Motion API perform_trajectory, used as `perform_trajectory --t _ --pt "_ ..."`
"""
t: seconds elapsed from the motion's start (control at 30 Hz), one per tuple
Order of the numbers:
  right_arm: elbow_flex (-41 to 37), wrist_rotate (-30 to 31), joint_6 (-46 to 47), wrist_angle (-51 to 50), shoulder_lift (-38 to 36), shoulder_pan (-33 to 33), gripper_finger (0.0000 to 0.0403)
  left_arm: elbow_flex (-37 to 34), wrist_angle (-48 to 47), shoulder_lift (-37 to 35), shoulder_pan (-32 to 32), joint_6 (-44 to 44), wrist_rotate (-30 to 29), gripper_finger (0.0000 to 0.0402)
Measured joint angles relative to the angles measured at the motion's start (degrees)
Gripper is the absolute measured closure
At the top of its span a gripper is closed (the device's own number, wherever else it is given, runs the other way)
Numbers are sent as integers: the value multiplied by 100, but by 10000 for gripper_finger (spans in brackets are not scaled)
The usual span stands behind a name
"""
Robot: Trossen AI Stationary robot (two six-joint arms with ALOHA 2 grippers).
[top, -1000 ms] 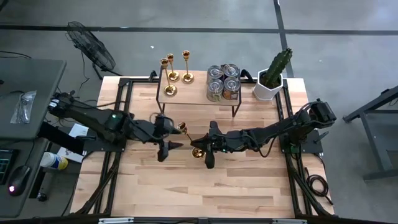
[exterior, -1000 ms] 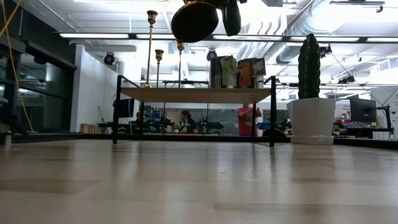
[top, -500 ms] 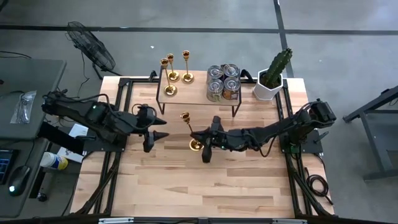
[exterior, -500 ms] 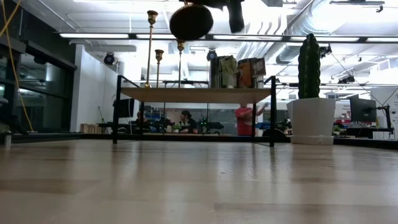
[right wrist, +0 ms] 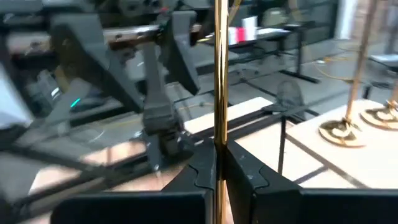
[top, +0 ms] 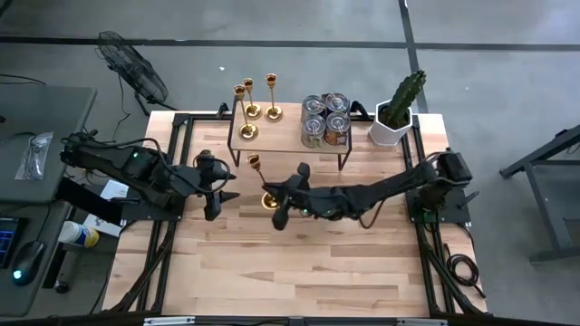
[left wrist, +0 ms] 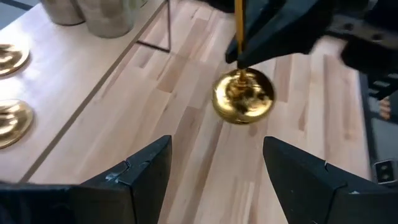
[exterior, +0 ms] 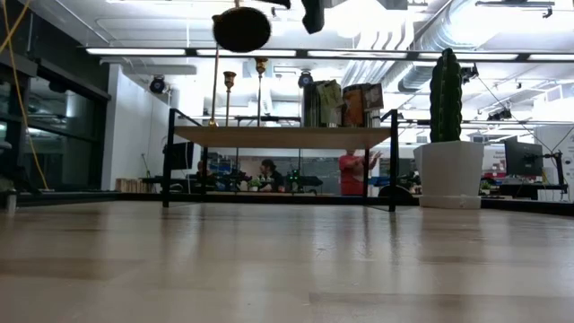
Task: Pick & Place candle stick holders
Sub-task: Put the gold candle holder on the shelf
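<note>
- The right gripper (top: 283, 193) reaches across the middle of the table (top: 299, 272), its two fingers (right wrist: 245, 168) pressed together on the thin stem of a candle stick holder (top: 260, 184).
- In the right wrist view the gold stem (right wrist: 219, 81) rises straight out from between the closed fingers, which touch it on both sides.
- The held candle stick holder is off the wood: in the low view its round base (exterior: 241, 29) hangs high above the table top, under the dark gripper.
- In the left wrist view the same flared base (left wrist: 243, 96) shows below the right gripper's fingers, with the stem running up into them.
- The left gripper (top: 217, 188) hovers just beside the held holder, on its left in the high view, not touching it.
- The left gripper's fingers (left wrist: 142, 171) stand apart with nothing between them; the held base lies ahead of the fingertips, clear of both.
- Three more candle stick holders (top: 251, 110) stand upright on the left end of a low shelf (top: 290, 136) at the back of the table, well beyond both grippers' fingers.
- Four tin cans (top: 325, 119) sit grouped on the right end of that shelf.
- A potted cactus (top: 398, 110) stands at the table's back right corner, near the shelf's end.
- In the low view, people (exterior: 357, 170) show in the room behind the table.
</note>
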Motion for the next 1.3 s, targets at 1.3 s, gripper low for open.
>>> perform_trajectory --t 1.3 --pt "1037 996 -693 635 1070 -1666 398 0 -1159 -1067 1 -310 -244 156"
